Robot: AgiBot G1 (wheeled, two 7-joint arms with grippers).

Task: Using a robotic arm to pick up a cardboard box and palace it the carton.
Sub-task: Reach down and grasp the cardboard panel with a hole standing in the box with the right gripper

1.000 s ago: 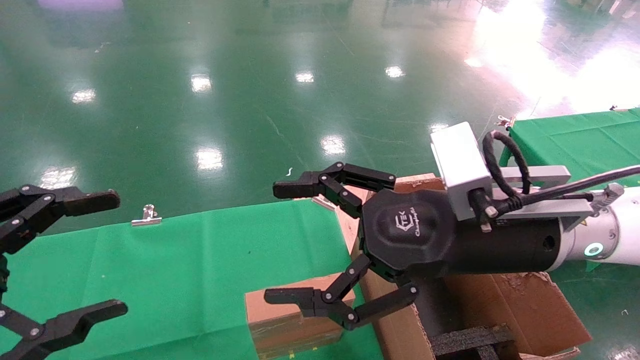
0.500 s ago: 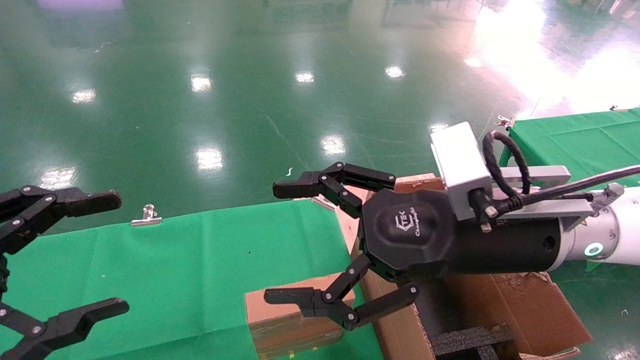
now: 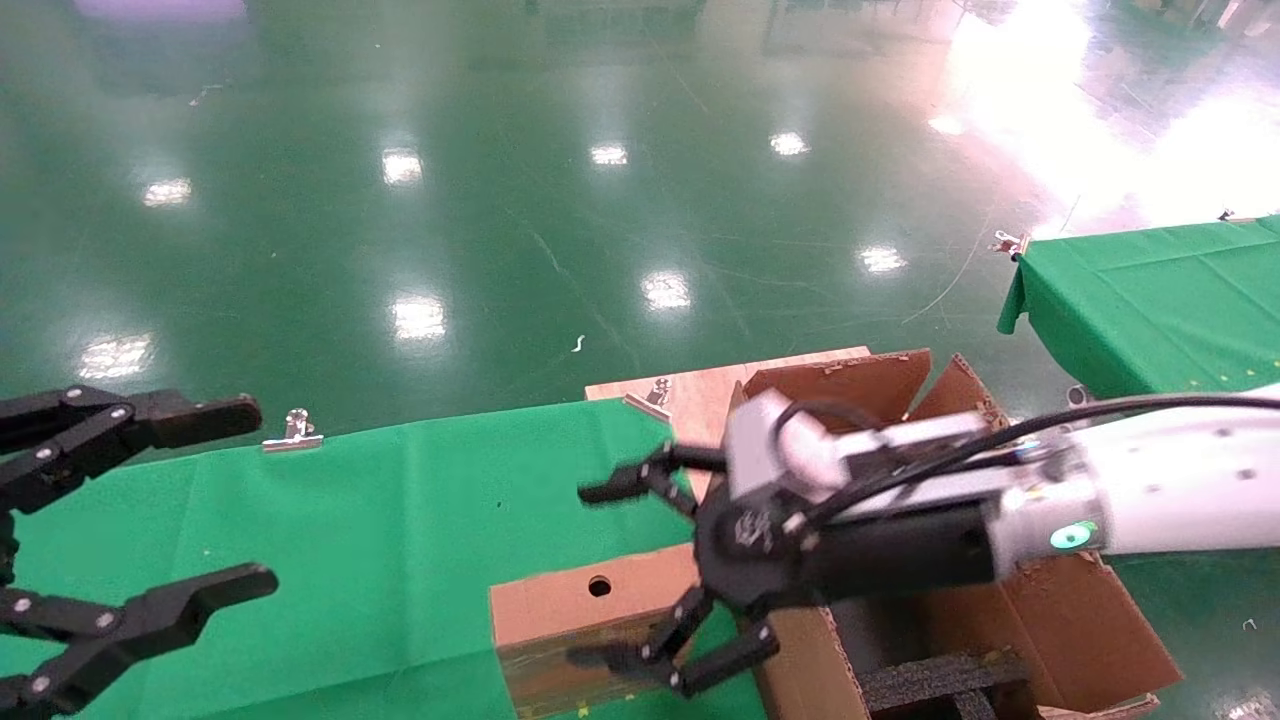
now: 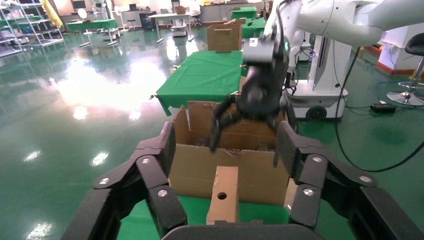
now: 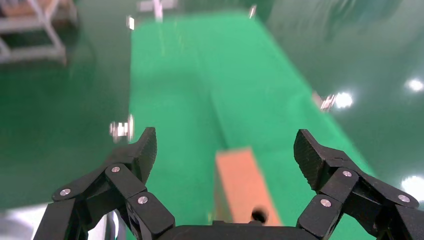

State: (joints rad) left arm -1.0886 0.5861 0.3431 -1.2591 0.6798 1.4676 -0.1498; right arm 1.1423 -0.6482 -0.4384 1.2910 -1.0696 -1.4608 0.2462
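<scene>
So my right gripper (image 3: 610, 575) hangs spread wide and empty just above the box (image 3: 590, 625), which lies on the green cloth (image 3: 350, 530) just clear of the carton (image 3: 1000, 610). Risk — one finger could land on the carton's wall, not the box, and the grip would slip. Left gripper (image 3: 170, 520) is closing, still splayed, well apart from the box.

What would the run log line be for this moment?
phase: approach | right gripper: open, over cardboard box, no contact | left gripper: mostly open, closing | carton: beside box
</scene>
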